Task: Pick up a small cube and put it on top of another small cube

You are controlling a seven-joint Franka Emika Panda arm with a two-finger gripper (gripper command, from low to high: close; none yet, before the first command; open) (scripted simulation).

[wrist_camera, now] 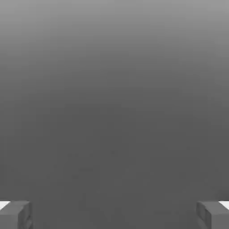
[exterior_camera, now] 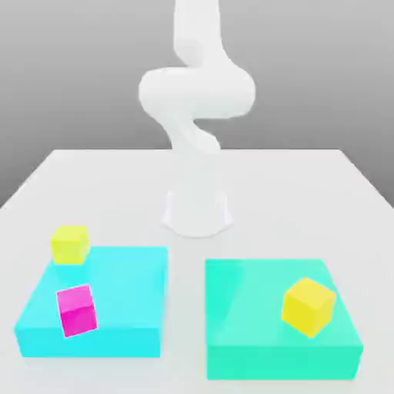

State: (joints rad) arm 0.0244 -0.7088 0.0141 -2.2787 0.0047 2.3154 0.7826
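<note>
I see the small cube point(exterior_camera: 77, 310) skewed on the cyan block point(exterior_camera: 115, 285), no long axis, yellow cube point(exterior_camera: 70, 244) at its twelve o'clock, gripper point(wrist_camera: 114, 214) fingers spread wide.

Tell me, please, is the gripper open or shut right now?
Open: the gripper has its fingertips at opposite edges of the hand view, nothing between them.

The arm point(exterior_camera: 196, 100) is cut off by the top edge.

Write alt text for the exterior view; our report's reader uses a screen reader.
A white robot arm stands behind two flat blocks on a white table: a cyan block bearing a magenta cube and a yellow cube, and a teal block bearing another yellow cube.
</note>
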